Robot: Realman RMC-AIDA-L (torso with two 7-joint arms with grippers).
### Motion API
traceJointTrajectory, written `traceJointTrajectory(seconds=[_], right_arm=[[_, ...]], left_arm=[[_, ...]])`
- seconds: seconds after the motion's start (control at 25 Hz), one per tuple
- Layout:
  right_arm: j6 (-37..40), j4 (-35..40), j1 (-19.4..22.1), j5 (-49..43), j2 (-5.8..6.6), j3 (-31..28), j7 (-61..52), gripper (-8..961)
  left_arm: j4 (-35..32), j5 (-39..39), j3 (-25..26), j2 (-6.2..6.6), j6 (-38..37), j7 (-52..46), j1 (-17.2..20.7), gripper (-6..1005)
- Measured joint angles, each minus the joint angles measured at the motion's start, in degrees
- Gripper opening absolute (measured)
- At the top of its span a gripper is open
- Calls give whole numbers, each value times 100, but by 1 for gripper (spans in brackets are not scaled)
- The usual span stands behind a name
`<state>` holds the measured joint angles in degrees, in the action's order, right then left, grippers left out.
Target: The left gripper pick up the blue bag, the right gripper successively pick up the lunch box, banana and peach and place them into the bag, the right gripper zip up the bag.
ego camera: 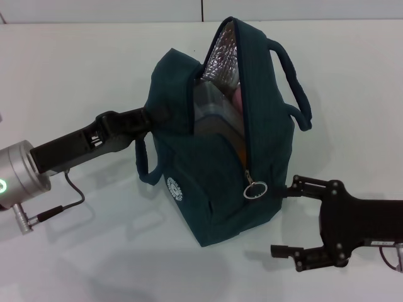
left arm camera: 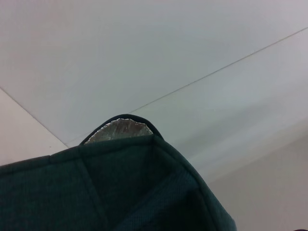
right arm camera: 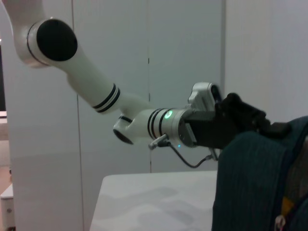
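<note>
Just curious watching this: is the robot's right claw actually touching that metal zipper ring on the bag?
Apart. In the head view the open right gripper sits beside the blue bag, with bag fabric showing between its upper fingertip and the zipper ring.

White table (ego camera: 75, 251), pale panelled wall (right arm camera: 183, 43)

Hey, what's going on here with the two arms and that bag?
The left gripper is clamped on the side of the blue bag, holding it steady on the white table. The bag's zipper is open, and a lunch box with something pinkish behind it shows inside. The right gripper sits open beside the bag's lower corner, close to the ring-shaped zipper pull but not gripping it. Zipping up looks like the step left.
</note>
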<state>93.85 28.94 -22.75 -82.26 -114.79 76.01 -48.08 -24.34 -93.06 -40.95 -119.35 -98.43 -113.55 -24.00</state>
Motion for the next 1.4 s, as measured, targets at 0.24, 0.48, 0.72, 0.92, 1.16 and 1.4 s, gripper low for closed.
traceJointTrajectory(seconds=[0.24, 0.48, 0.72, 0.92, 1.16, 1.4], right_arm=[[204, -43, 105, 3, -38, -586, 108, 857], [97, -179, -29, -13, -55, -595, 68, 854], [-56, -303, -235, -26, -100, -253, 32, 851], [-191, -311, -250, -4, -123, -89, 31, 848], [-317, -311, -257, 7, -129, -88, 29, 845], [-349, -311, -272, 144, -134, -107, 35, 842]], left_arm=[[0, -9, 0, 0, 0, 0, 17, 47], [0, -12, -1, 0, 0, 0, 16, 47], [0, -2, -1, 0, 0, 0, 20, 47], [0, 0, -1, 0, 3, 0, 8, 47], [0, -10, 0, 0, 53, 0, -4, 48], [0, -15, 0, 0, 62, 0, -8, 49]])
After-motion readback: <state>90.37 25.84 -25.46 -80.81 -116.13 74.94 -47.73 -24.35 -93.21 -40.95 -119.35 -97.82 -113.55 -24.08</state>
